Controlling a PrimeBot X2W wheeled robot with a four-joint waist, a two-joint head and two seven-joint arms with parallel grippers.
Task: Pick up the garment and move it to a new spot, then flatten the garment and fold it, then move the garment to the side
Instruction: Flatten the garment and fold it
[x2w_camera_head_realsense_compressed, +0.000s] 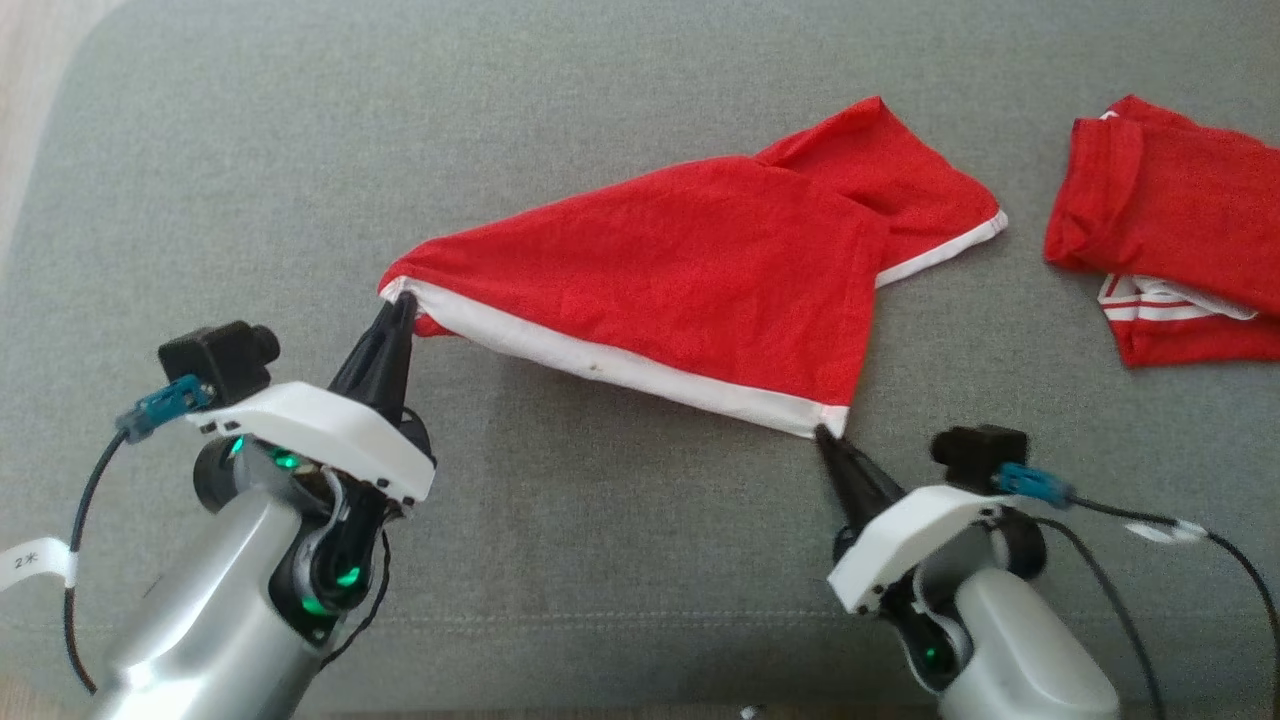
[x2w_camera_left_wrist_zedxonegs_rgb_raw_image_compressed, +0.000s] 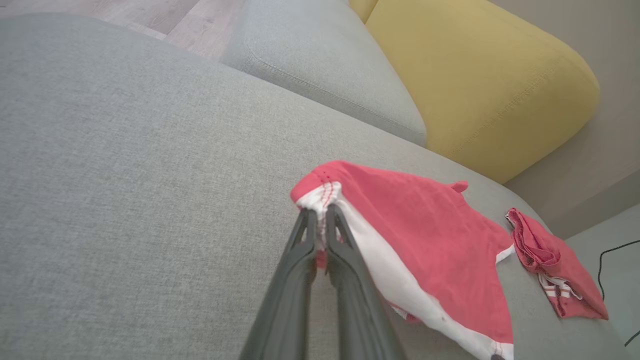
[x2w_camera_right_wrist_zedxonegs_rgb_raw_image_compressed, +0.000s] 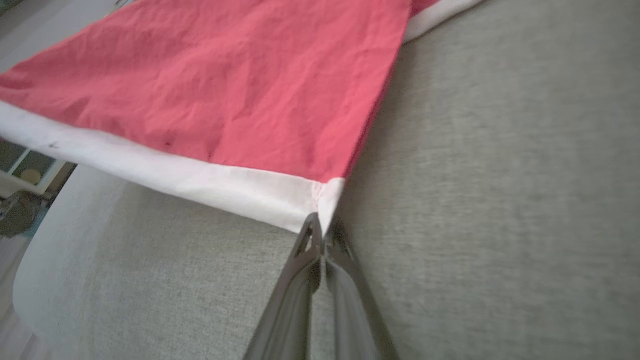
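- How do the jaws stand?
- The left gripper (x2w_camera_head_realsense_compressed: 400, 300) pinches the garment (x2w_camera_head_realsense_compressed: 680, 280) at one corner of its white hem. The right gripper (x2w_camera_head_realsense_compressed: 825, 433) is pressed together on the other corner.
- Anything nearby?
- A second red garment (x2w_camera_head_realsense_compressed: 1170, 230) lies apart on the right, not in the way. The left wrist view adds a yellow cushion (x2w_camera_left_wrist_zedxonegs_rgb_raw_image_compressed: 480, 75) and wooden floor (x2w_camera_left_wrist_zedxonegs_rgb_raw_image_compressed: 175, 20) beyond the grey sofa seat (x2w_camera_head_realsense_compressed: 300, 150).
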